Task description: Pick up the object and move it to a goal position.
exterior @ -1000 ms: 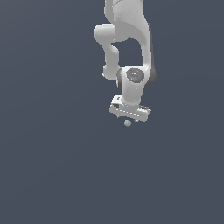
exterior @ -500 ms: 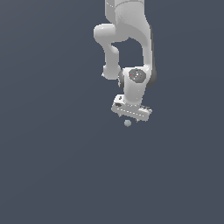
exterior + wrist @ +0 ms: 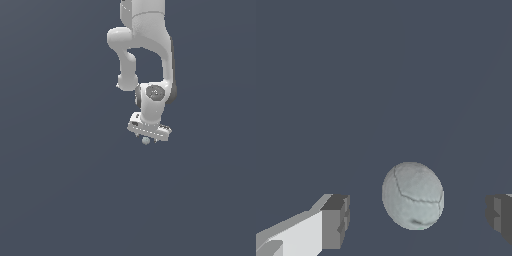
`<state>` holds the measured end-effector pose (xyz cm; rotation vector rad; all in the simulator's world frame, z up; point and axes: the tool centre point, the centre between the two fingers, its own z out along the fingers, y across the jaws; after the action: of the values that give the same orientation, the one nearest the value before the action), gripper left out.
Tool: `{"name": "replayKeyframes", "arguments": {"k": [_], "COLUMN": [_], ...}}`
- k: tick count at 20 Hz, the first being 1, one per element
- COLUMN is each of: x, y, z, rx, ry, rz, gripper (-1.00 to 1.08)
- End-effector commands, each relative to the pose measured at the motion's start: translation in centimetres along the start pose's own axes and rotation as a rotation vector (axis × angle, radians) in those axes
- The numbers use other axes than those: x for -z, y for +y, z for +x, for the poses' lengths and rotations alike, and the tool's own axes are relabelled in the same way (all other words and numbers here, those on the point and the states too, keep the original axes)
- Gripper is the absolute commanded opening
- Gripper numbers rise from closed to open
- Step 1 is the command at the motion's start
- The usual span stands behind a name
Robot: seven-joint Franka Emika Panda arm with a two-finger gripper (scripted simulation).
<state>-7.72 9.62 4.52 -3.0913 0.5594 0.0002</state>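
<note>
Hovering just above the small pale grey, faintly bluish ball (image 3: 145, 141), the white two-fingered gripper (image 3: 149, 139) sits slightly right of centre in the exterior view, a little above the frame's middle. Compared with the pictures from a second and half a second ago, the ball shows no shift but the arm has come down toward it; the approach seems to be still under way, which suggests further lowering is what comes next, before closing.

In the wrist view the ball (image 3: 413, 195) lies between the two dark grey finger pads (image 3: 336, 221), with clear gaps on both sides: the fingers stand wide apart and grip nothing. The ball looks nearer the middle of that gap than either pad, though a little closer to the pad at the lower left of the frame. Its surface shows faint crack-like seams.

Whether the fingertips are low enough to straddle the ball cannot be told from the exterior view, where the ball peeks out below the hand.

The flat dark slate-blue ground (image 3: 60, 200) spreads to every frame edge, and no goal marker is visible.
</note>
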Motion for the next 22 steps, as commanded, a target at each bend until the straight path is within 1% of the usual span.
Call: {"name": "replayKeyframes", "arguments": {"k": [1, 8, 9, 22], "x": [-1.2, -2.4, -2.4, -2.2], "y": [0.0, 0.0, 0.0, 0.1], "z": [0.0, 0.0, 0.0, 0.3], "rx": [-0.001, -0.002, -0.002, -0.001], "ry": [0.0, 0.0, 0.0, 0.001], "rz": [0.0, 0.0, 0.0, 0.001], "gripper": [1.0, 1.0, -1.0, -1.0]}}
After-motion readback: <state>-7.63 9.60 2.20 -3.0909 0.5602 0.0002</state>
